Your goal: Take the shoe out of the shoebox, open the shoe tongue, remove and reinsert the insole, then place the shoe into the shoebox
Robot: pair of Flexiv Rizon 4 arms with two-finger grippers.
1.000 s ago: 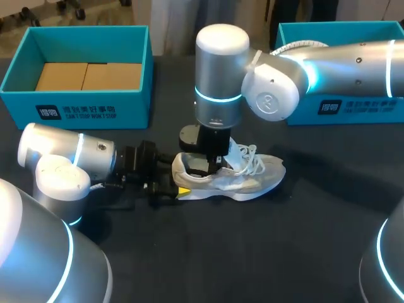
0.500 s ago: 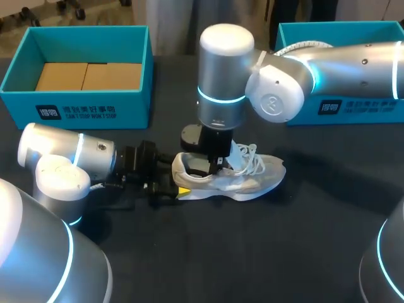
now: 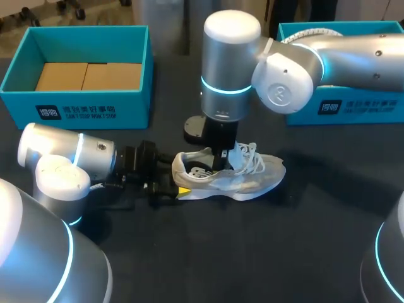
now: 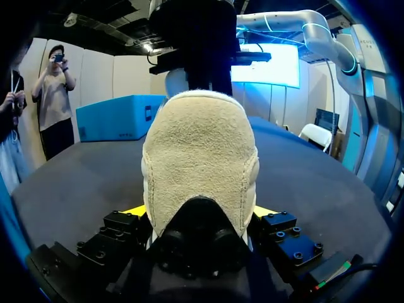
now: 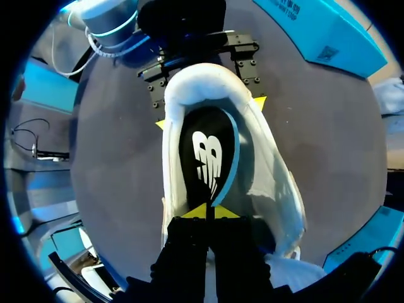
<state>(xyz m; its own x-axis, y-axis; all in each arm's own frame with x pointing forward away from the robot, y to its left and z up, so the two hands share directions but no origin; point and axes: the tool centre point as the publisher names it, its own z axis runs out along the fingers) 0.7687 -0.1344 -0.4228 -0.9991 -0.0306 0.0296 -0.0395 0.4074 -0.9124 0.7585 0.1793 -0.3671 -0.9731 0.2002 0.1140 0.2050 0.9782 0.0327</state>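
A white lace-up shoe (image 3: 255,178) lies on its sole on the black table, toe to the right. My left gripper (image 3: 178,187) lies low on the table with a yellow-tipped finger against each side of the heel (image 4: 199,158), shut on the shoe. My right gripper (image 3: 221,158) hangs straight down over the shoe's mouth. Its yellow tips (image 5: 206,211) are pressed together on the edge of the black insole (image 5: 205,154), which has a white logo and a light blue rim. The insole's heel end still sits inside the shoe. The laces (image 3: 249,158) are loose.
A teal shoebox (image 3: 82,104) with brown cardboard inside stands at the back left. A second teal box (image 3: 353,107) stands at the back right, partly hidden behind my right arm. Bare black table lies in front of the shoe.
My right arm has risen a little and drifted right, its gripper coming up out of the shoe's mouth with the insole pinched. The left gripper and the shoe have stayed put.
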